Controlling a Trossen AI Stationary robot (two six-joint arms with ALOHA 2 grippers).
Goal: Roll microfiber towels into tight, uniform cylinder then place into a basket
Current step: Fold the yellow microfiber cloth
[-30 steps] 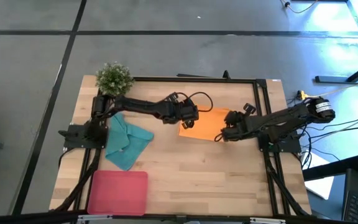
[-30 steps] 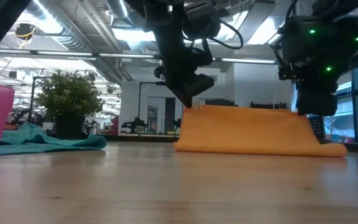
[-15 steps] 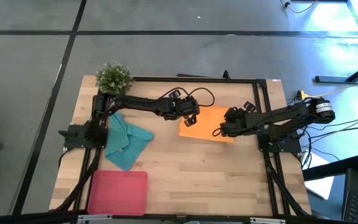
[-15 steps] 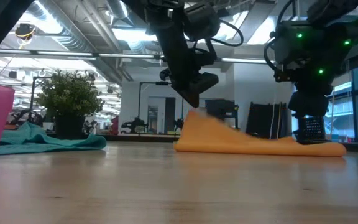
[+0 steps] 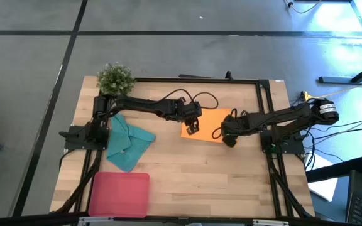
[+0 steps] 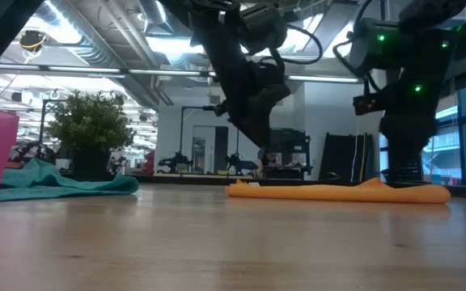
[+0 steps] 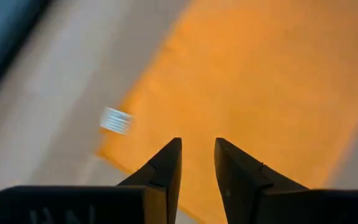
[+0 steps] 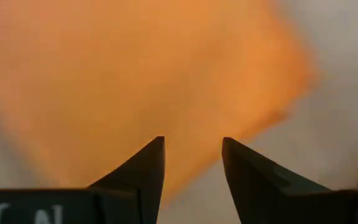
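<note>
The orange towel point(image 5: 208, 121) lies flat on the wooden table point(image 5: 200, 179), a thin low strip in the low view point(image 6: 338, 191). My left gripper point(image 5: 192, 129) hangs open just above its left end, near a white tag point(image 7: 115, 120); its fingers point(image 7: 198, 144) stand a little apart. My right gripper point(image 5: 229, 139) is open above the towel's right near corner point(image 8: 193, 142). The teal towel point(image 5: 128, 143) lies crumpled at the table's left. The pink basket point(image 5: 119, 193) sits at the near left corner.
A small green potted plant point(image 5: 115, 78) stands at the far left corner. A black frame rail point(image 5: 193, 80) runs along the table's far edge. Bare wood lies between the orange towel and the near edge.
Both grippers have opened and let go of the orange towel's raised edge. The right end dropped first, then the left, and the towel that stood up like a wall now lies flat on the table. Both wrists have turned while staying over the towel's ends.
</note>
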